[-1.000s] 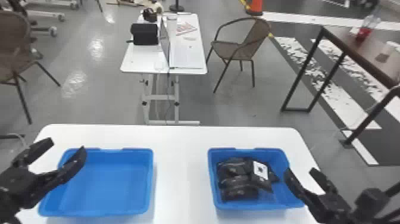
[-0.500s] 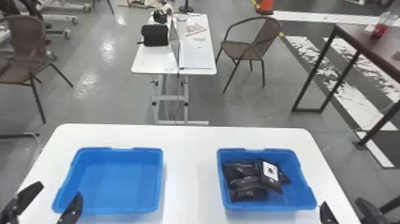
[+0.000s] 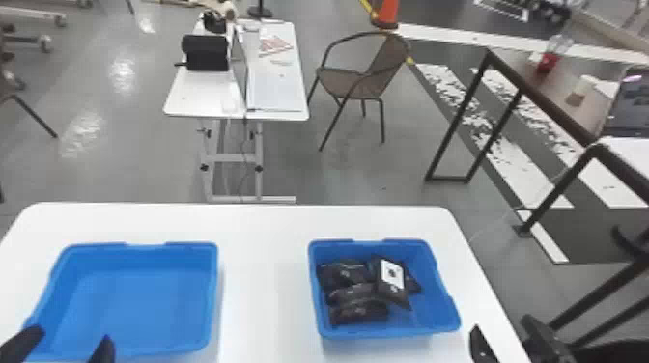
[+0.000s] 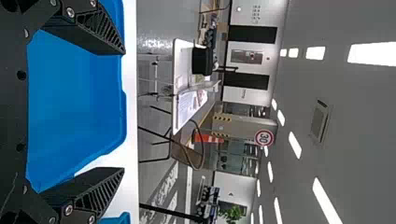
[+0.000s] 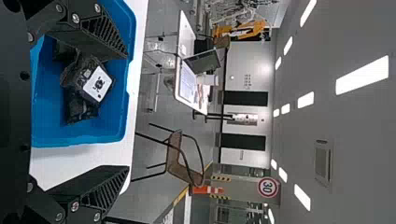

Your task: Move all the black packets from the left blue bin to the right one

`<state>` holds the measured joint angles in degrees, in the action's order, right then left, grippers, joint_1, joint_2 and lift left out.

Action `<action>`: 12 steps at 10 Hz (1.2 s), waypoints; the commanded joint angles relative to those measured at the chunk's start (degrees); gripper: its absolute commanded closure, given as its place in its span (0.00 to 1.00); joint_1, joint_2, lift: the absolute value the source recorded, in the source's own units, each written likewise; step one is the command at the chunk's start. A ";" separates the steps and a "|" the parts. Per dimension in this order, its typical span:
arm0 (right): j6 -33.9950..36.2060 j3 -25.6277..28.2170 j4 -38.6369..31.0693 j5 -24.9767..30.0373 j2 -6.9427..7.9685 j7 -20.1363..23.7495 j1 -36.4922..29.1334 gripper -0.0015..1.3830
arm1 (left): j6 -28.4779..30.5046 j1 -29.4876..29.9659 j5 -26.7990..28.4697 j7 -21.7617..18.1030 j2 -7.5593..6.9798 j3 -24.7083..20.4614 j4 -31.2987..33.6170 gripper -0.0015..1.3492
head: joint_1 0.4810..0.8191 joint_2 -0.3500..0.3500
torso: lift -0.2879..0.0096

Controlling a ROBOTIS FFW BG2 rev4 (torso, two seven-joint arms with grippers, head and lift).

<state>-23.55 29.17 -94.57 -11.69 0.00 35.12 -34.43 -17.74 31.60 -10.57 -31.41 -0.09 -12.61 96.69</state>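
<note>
The left end effector (image 4: 123,111) hung unloaded, fingers apart, by the left blue bin (image 3: 140,294), bare of packets. Across the bench (image 3: 263,270), black packets (image 3: 357,292) overlapped in the right blue bin (image 3: 432,311), probably from being dropped; beside it, the right end effector (image 5: 127,112) hung spread, likely finished.

A brown chair (image 3: 362,82) stands beside a white table (image 3: 193,99) holding a black case (image 3: 206,53), an orange cone (image 3: 386,14) behind.
</note>
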 commanded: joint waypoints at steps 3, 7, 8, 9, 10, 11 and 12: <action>1.57 -0.08 -0.35 0.35 0.05 1.18 0.95 0.14 | 1.31 -0.14 -1.29 0.21 0.24 1.01 0.16 0.11 | 0.63 0.16 | 0.97; 2.98 -0.08 -0.26 0.52 0.05 2.15 1.21 0.14 | 2.27 -0.23 -2.00 0.21 0.24 1.44 0.16 0.11 | 0.63 0.17 | 0.97; 3.16 -0.08 -0.26 0.52 0.05 2.15 1.30 0.14 | 2.45 -0.31 -2.08 0.21 0.24 1.44 0.16 0.11 | 0.63 0.16 | 0.97; 3.24 -0.08 -0.26 0.52 0.05 2.32 1.38 0.14 | 2.71 -0.31 -2.26 0.21 0.24 1.53 0.16 0.11 | 0.63 0.16 | 0.97; 3.60 -0.08 -0.17 0.52 0.05 2.41 1.38 0.14 | 2.89 -0.31 -2.35 0.21 0.24 1.71 0.16 0.11 | 0.63 0.16 | 0.97; 4.04 -0.08 -0.09 0.44 0.05 2.59 1.38 0.14 | 3.15 -0.31 -2.61 0.21 0.24 1.71 0.16 0.11 | 0.63 0.16 | 0.97; 4.39 -0.08 -0.09 0.44 0.05 2.76 1.38 0.14 | 3.33 -0.31 -2.61 0.21 0.24 1.80 0.16 0.11 | 0.63 0.16 | 0.97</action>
<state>-19.42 29.09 -94.67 -11.24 0.00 37.89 -33.04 -14.53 31.25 -13.15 -31.20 -0.09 -10.83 96.86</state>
